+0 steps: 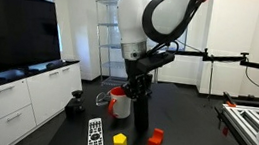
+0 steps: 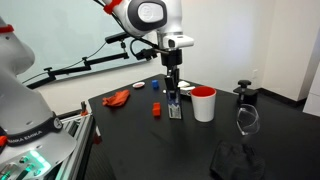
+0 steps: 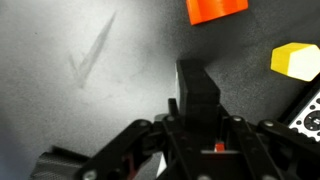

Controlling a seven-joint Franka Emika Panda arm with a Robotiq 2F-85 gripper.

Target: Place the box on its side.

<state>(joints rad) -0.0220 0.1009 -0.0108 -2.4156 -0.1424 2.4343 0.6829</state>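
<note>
The slim black box (image 1: 142, 123) stands upright on the dark table, next to the red-and-white mug (image 1: 119, 103). My gripper (image 1: 141, 87) comes down from above and is shut on the box's top end. In the wrist view the box (image 3: 197, 85) sits between the fingers of my gripper (image 3: 197, 118), its lower end resting on the table. The box (image 2: 173, 98) and gripper (image 2: 172, 78) also show in an exterior view, just beside the mug (image 2: 204, 104).
A yellow block (image 1: 119, 142), an orange-red block (image 1: 156, 139) and a remote (image 1: 95, 137) lie near the box's base. A red cloth (image 2: 118, 97), glasses (image 2: 248, 121) and a black cloth (image 2: 238, 160) lie further out on the table (image 2: 130, 135).
</note>
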